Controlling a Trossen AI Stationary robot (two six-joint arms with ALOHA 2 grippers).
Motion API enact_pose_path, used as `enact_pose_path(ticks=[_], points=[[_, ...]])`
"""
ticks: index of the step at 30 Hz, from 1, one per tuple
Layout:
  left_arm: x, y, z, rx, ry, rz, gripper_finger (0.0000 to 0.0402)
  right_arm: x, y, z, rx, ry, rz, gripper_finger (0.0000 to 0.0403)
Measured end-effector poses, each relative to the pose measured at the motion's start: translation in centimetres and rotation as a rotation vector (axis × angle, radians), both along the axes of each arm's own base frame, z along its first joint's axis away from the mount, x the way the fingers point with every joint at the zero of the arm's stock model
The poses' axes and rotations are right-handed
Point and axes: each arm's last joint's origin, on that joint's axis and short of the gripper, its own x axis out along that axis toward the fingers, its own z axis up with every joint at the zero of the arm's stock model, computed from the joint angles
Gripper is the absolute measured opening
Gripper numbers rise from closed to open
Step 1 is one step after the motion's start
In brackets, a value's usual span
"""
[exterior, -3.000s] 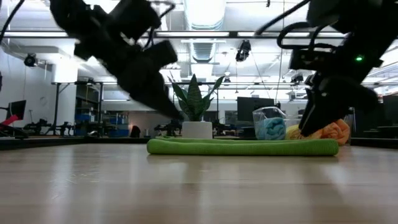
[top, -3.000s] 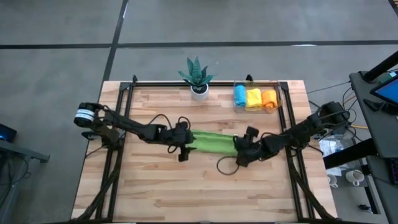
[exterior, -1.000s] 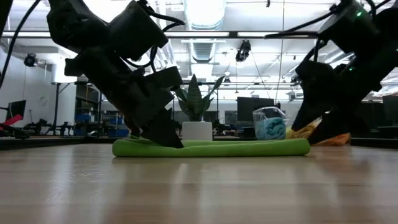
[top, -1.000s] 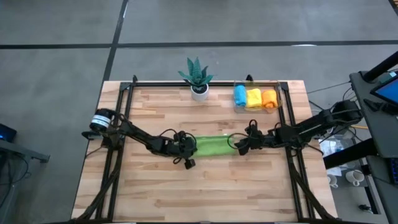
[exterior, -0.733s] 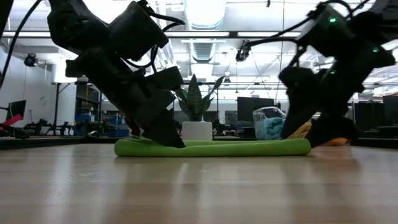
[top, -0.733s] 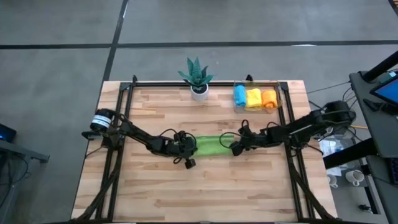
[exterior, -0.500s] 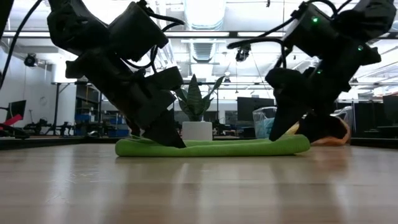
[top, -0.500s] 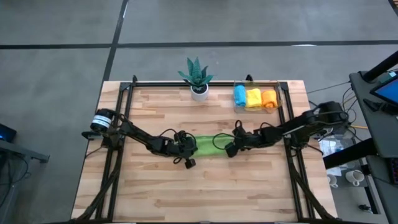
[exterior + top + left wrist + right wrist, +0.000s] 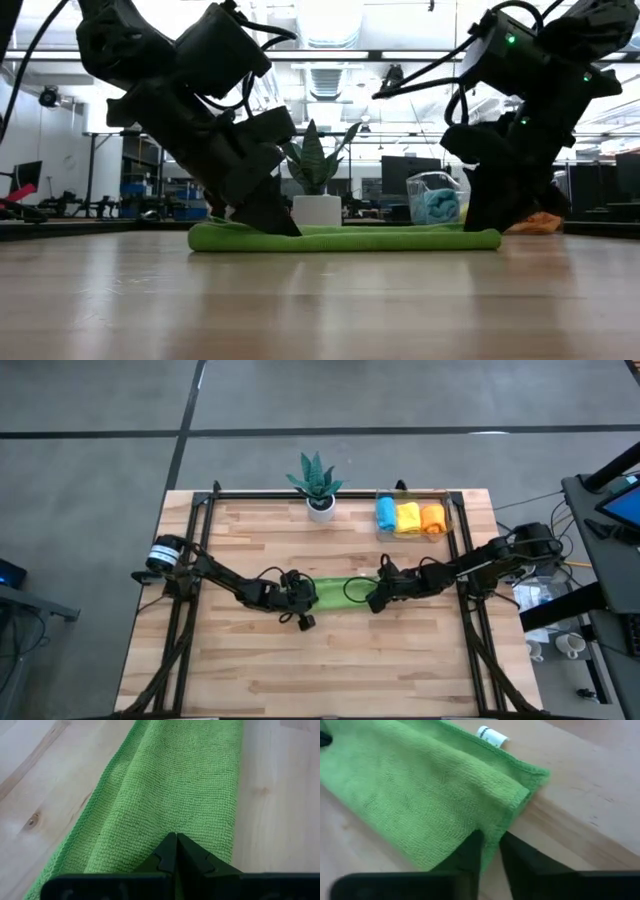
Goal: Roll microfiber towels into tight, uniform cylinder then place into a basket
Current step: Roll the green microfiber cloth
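Two grippers work one folded green towel point(image 9: 340, 592) on the bench point(image 9: 330, 670): left gripper point(image 9: 176, 845) pressed together, pinning its end. Right gripper point(image 9: 490, 851) pinches the opposite end, fingers narrowly parted. Rolling step is starting; next calls for turning that end over tightly toward the pinned end.

Lab: monitors point(image 9: 405, 172), ceiling ducts point(image 9: 330, 75)

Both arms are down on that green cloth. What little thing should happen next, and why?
Probably the right gripper should turn its end of the green towel over toward the left gripper to begin the roll. The towel lies flat, folded into a long strip on the table. The left gripper is shut and pressed on its far end, and the right one is closed on a folded edge, so nothing is rolled yet.
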Motion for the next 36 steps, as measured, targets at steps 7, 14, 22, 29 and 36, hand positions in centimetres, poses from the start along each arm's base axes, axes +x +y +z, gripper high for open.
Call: enact_pose_path(ticks=[7, 14, 22, 29, 36], points=[[0.08, 0.0, 0.07, -0.002, -0.009, 0.0, 0.0, 0.15, 0.02, -0.01, 0.002, -0.03, 0.007, 0.0015], [0.1, -0.01, -0.07, -0.001, -0.006, 0.0, 0.0, 0.21, -0.01, 0.01, 0.003, -0.038, 0.006, 0.0077], [0.13, -0.02, -0.18, -0.001, -0.005, 0.001, 0.0, 0.4, -0.16, 0.14, 0.027, -0.077, -0.072, 0.0172], [0.12, -0.02, -0.19, 0.0, -0.005, 0.001, 0.0, 0.49, -0.15, 0.2, 0.052, -0.097, -0.119, 0.0193], [0.13, -0.02, -0.18, 0.0, -0.003, 0.0, 0.0, 0.39, -0.23, 0.13, 0.021, -0.085, -0.1, 0.0136]])
